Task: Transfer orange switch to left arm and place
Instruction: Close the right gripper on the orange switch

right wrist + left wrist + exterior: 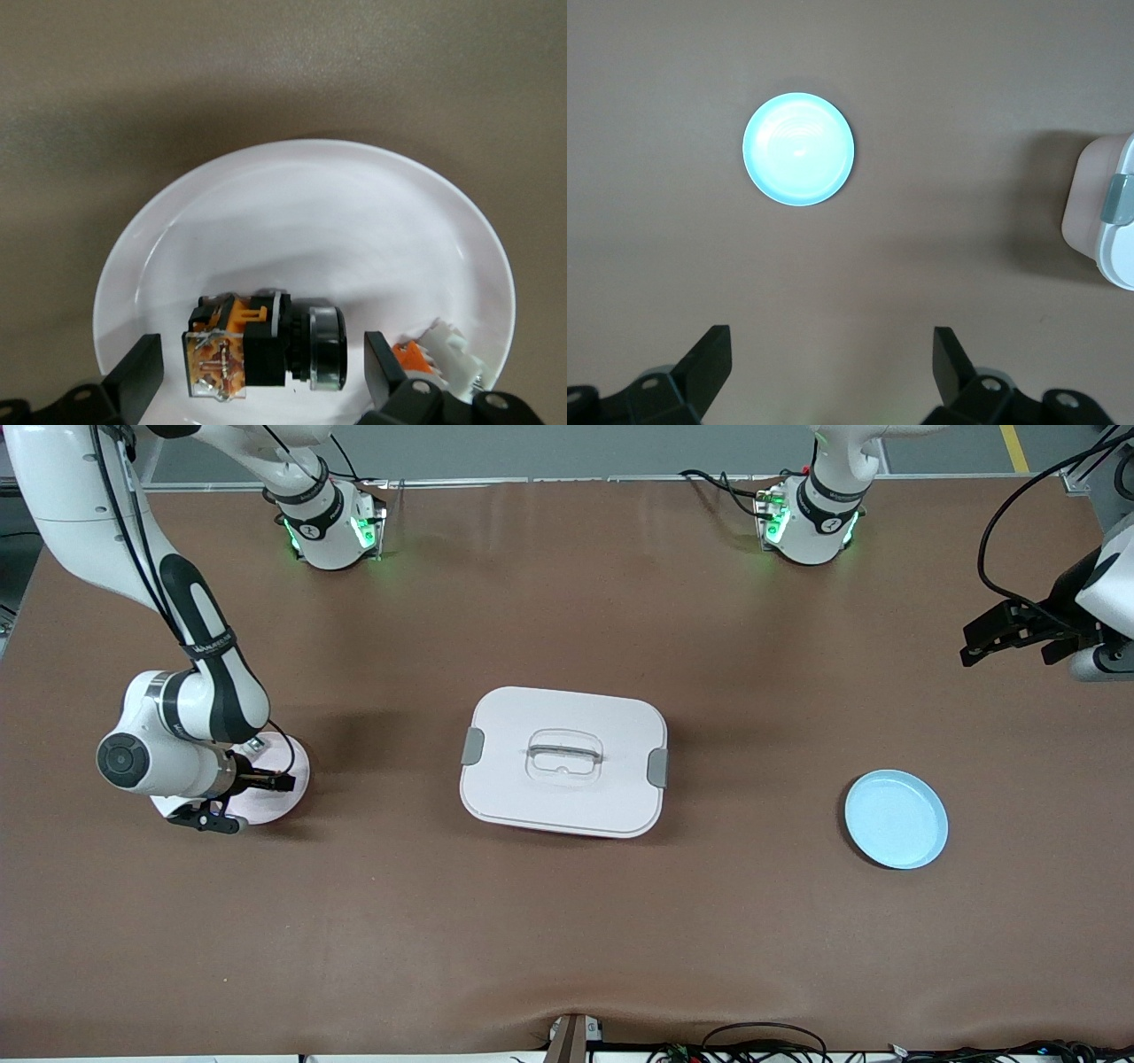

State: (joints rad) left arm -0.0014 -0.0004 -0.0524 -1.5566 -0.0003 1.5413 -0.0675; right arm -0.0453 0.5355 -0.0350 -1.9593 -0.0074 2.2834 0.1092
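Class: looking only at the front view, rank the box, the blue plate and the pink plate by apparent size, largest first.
1. Box, clearly largest.
2. Blue plate and pink plate: unsure. The right gripper and its arm cover much of the pink plate, so these two cannot be ranked.

The orange switch (pixel 266 347), a small black block with a translucent amber face, lies on its side on the white plate (pixel 301 221) at the right arm's end of the tabletop. The box (pixel 563 760), white with grey side latches, sits closed mid-tabletop, lid handle up.
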